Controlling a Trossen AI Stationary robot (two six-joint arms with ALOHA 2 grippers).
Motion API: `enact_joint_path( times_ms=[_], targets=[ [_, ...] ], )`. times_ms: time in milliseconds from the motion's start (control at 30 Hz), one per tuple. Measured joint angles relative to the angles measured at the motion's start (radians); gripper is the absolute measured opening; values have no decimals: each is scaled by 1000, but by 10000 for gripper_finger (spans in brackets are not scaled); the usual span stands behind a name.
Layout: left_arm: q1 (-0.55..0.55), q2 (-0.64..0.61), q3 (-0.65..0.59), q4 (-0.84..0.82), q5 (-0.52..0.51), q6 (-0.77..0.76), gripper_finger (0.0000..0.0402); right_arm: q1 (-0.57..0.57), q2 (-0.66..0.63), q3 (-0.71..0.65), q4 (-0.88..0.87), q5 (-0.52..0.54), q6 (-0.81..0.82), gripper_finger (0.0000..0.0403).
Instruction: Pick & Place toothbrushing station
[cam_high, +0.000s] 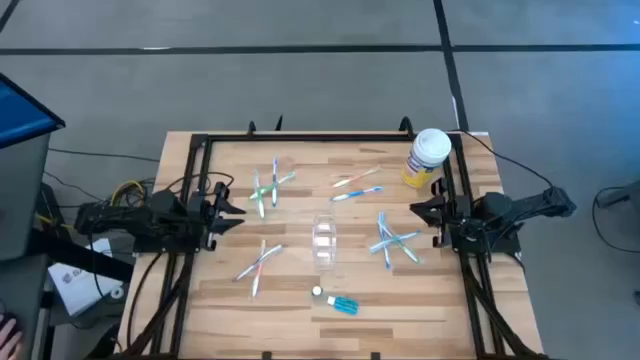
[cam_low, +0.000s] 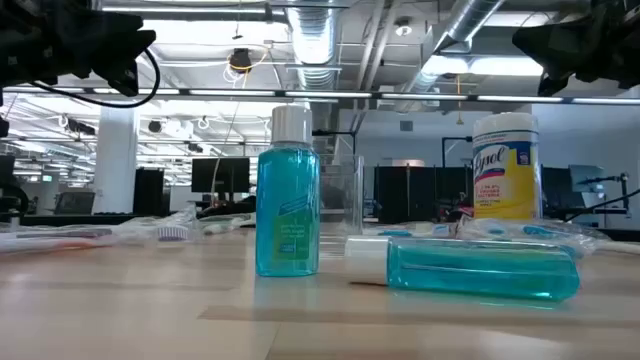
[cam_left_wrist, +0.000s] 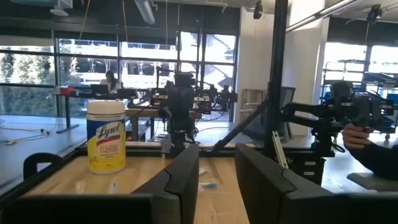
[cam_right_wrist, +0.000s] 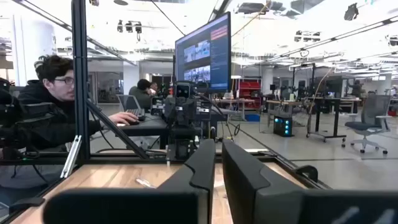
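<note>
Left end effector (cam_high: 228, 207) waiting at 9 o'clock, narrowly parted, empty; right end effector (cam_high: 425, 218) at 3, nearly closed, empty. Toothbrushes (cam_high: 268, 187) lying scattered around tumbler (cam_high: 325, 242); nothing placed.

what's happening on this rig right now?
Nothing is being handled yet. The left gripper is parked at the table's left edge, holding nothing, with a gap between its fingers; the right gripper sits at the right edge, shut and empty. The clear tumbler lies mid-table with toothbrushes scattered around it in loose clusters, and a small blue bottle lies nearer the front. A yellow wipes container stands at the far right corner.
</note>
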Motion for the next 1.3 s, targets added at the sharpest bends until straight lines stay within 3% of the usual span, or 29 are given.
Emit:
enact_joint_path(
  times_ms=[333,533,1000,1133,1300],
  targets=[
    [0,0,0,9,-1,18,99,1,0,0,-10,0,0,22],
    [0,0,0,15,-39,289,99,1,0,0,-9,0,0,22],
    [0,0,0,45,-43,249,99,1,0,0,-8,0,0,20],
    [0,0,0,100,-182,93,99,1,0,0,-8,0,2,20],
    [0,48,0,94,-385,48,99,1,0,0,-4,0,57,15]
  ],
)
